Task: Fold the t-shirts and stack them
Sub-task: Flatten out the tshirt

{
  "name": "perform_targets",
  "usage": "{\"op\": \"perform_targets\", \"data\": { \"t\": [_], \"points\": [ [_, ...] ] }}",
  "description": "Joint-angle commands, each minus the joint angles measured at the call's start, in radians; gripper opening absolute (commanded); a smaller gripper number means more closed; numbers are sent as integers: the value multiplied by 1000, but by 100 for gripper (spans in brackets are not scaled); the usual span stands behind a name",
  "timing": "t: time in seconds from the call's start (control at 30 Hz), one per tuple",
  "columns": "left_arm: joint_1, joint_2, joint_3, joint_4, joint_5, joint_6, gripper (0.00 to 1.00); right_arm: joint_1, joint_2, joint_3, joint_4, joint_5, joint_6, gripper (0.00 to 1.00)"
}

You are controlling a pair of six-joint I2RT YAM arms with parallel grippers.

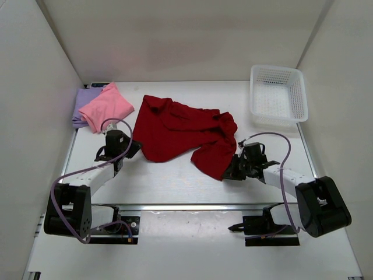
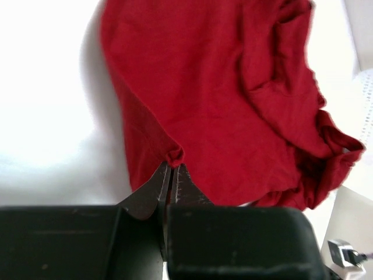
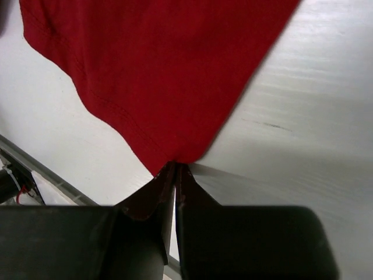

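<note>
The dark red t-shirt point(image 1: 180, 134) lies crumpled across the middle of the table. My left gripper point(image 1: 133, 149) is shut on its left edge; the left wrist view shows the tips point(image 2: 173, 168) pinching a small fold of the red t-shirt point(image 2: 233, 105). My right gripper point(image 1: 228, 173) is shut on the shirt's lower right corner; the right wrist view shows the tips point(image 3: 175, 166) clamped on the corner of the red t-shirt point(image 3: 157, 70). The pink t-shirt point(image 1: 106, 107) lies folded on the lavender t-shirt point(image 1: 81, 105) at the back left.
A white lattice basket point(image 1: 278, 95) stands at the back right. White walls close in the table on the left, back and right. The table's front rail point(image 1: 186, 206) runs just behind the arm bases.
</note>
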Motion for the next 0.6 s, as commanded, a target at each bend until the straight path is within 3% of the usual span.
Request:
{"op": "perform_targets", "data": {
  "t": [0.0,0.13,0.2,0.33,0.4,0.47,0.57],
  "points": [
    [-38,14,116,2,-19,17,0,31,51,42,-110,82,-82,0],
    [-38,10,203,-23,16,30,0,53,-44,135,-137,142,-83,0],
    [-35,25,324,-58,73,63,0,64,-131,220,-186,234,-113,0],
    [-12,60,684,-260,205,157,0,117,-210,555,-349,536,-223,0],
    [43,51,821,-307,234,154,0,111,-224,790,-378,586,-274,0],
    [191,50,930,-298,345,100,0,103,-202,942,-392,639,-332,0],
    [290,103,1135,-354,424,43,0,93,-59,1320,-488,707,-421,0]
  ]
}}
